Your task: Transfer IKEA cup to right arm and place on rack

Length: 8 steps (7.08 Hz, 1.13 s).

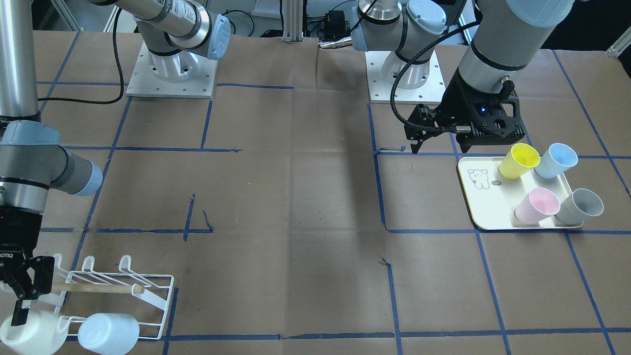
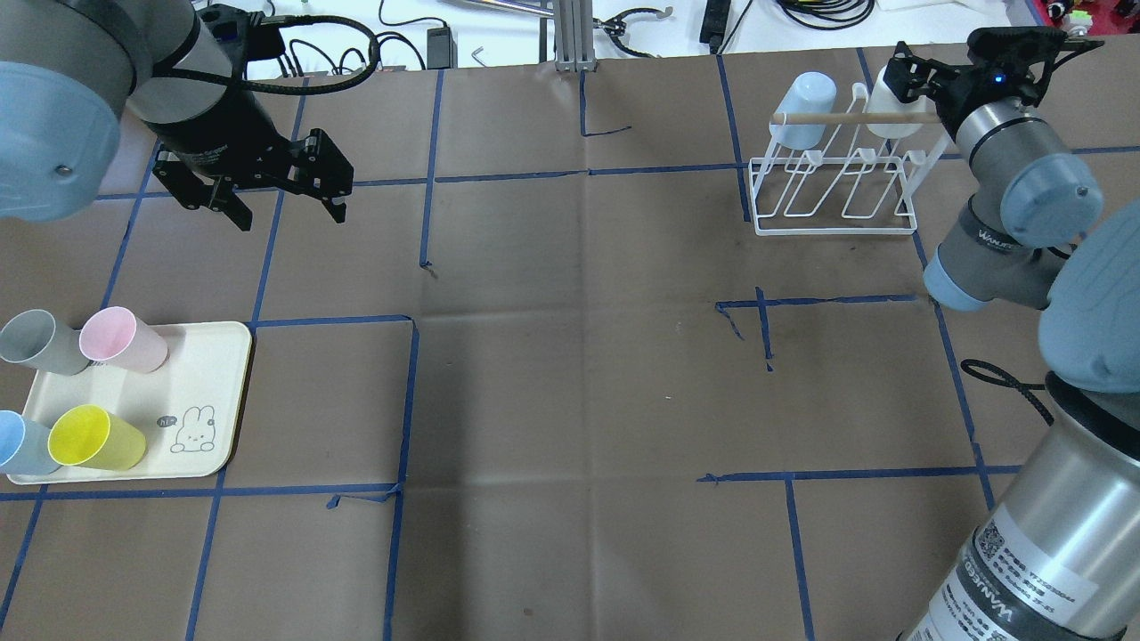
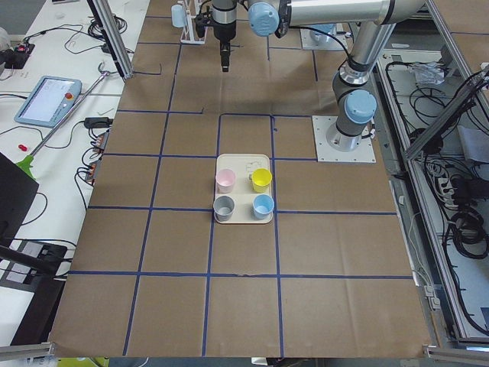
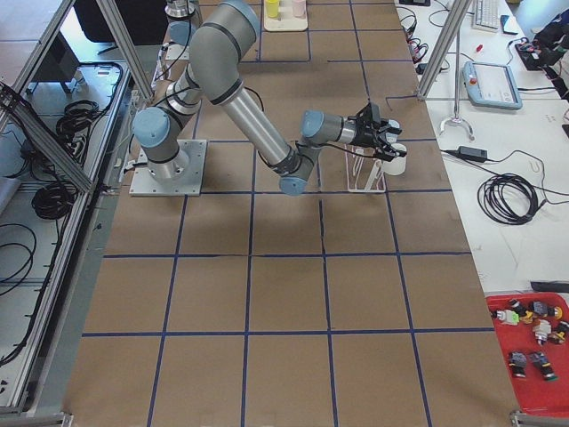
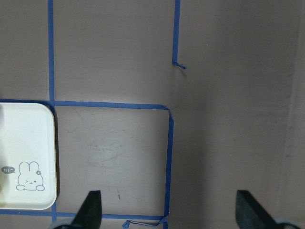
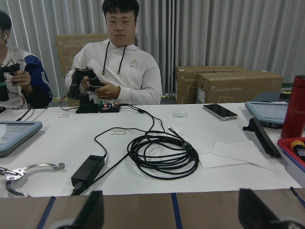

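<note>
A white cup (image 2: 893,114) and a pale blue cup (image 2: 804,111) hang upside down on the white wire rack (image 2: 833,191) at the far right. My right gripper (image 2: 916,82) is open just over the white cup (image 1: 27,335), and the right wrist view shows nothing between its fingers (image 6: 95,210). I cannot tell if a finger touches the cup. My left gripper (image 2: 290,214) hangs open and empty above the table, beyond the cream tray (image 2: 218,356). On that tray stand a yellow cup (image 2: 93,438), a pink cup (image 2: 122,339), a grey cup (image 2: 40,343) and a blue cup (image 2: 22,442).
Brown paper with a blue tape grid covers the table (image 2: 579,356). Both arm bases (image 1: 170,74) stand at the robot's side. Past the far edge, a white bench holds cables (image 6: 162,152) and a tablet, and two people sit behind it.
</note>
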Available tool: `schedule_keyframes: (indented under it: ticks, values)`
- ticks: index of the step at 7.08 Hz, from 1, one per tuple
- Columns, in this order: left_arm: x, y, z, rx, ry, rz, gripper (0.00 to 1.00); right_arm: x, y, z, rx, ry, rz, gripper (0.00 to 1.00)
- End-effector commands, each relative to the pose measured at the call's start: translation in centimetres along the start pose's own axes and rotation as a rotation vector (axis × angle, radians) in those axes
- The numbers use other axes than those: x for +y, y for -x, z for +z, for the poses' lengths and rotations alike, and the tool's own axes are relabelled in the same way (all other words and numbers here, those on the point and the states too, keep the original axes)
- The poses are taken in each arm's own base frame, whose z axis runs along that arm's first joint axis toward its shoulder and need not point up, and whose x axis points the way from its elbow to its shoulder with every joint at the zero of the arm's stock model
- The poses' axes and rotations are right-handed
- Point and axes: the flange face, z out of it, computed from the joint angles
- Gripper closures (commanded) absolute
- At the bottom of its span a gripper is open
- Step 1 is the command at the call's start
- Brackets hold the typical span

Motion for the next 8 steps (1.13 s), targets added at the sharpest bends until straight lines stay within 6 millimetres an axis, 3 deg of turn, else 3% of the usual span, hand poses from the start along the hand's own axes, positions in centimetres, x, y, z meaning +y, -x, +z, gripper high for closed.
schedule_keyframes:
  ticks: [1,2,5,8]
  values:
    - [0.1,-0.4,0.1,-0.018,0.002,0.013,0.01,-0.7,0.2,-0.3,-0.001,-0.009,-0.005,0.0]
    - [0.2,-0.6,0.0,-0.02,-0.001,0.016,0.01,-1.4,0.5,-0.5,-0.006,-0.021,-0.01,0.0]
    - [0.4,-0.6,-0.5,-0.015,-0.017,0.018,0.01,-7.4,1.6,-2.5,-0.021,0.039,0.008,0.0]
    - [0.5,-0.7,-0.6,-0.014,-0.019,0.016,0.01,-12.8,5.8,-5.1,-0.083,0.185,0.026,0.0]
